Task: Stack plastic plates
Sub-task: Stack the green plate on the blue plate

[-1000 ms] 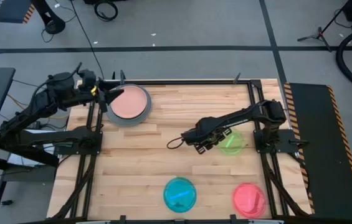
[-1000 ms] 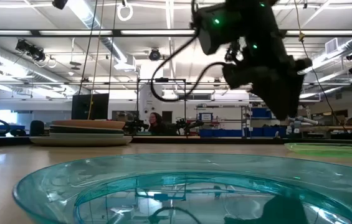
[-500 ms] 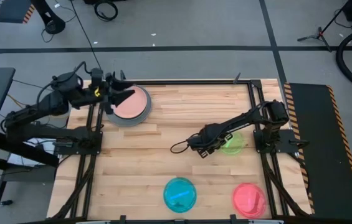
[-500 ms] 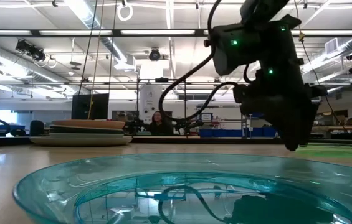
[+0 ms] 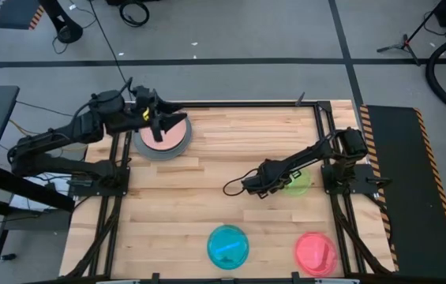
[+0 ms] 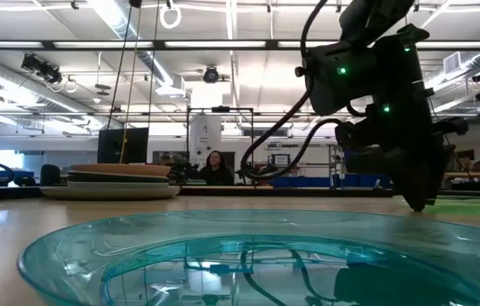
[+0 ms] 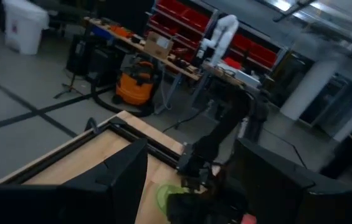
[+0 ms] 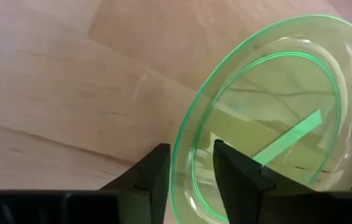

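Your right gripper [image 5: 248, 186] sits low at centre right of the worktop [image 5: 230, 205], fingers parted around the near rim of the green plate [image 8: 275, 118]. Your left gripper [image 5: 167, 124] hangs open over the plate stack [image 5: 162, 140], salmon on top, at upper left. The cyan plate [image 5: 228, 245] and red-pink plate [image 5: 315, 252] lie along the bottom edge.

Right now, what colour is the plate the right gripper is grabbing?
Green, see-through. The right gripper straddles the green plate's rim; right wrist view shows it best.
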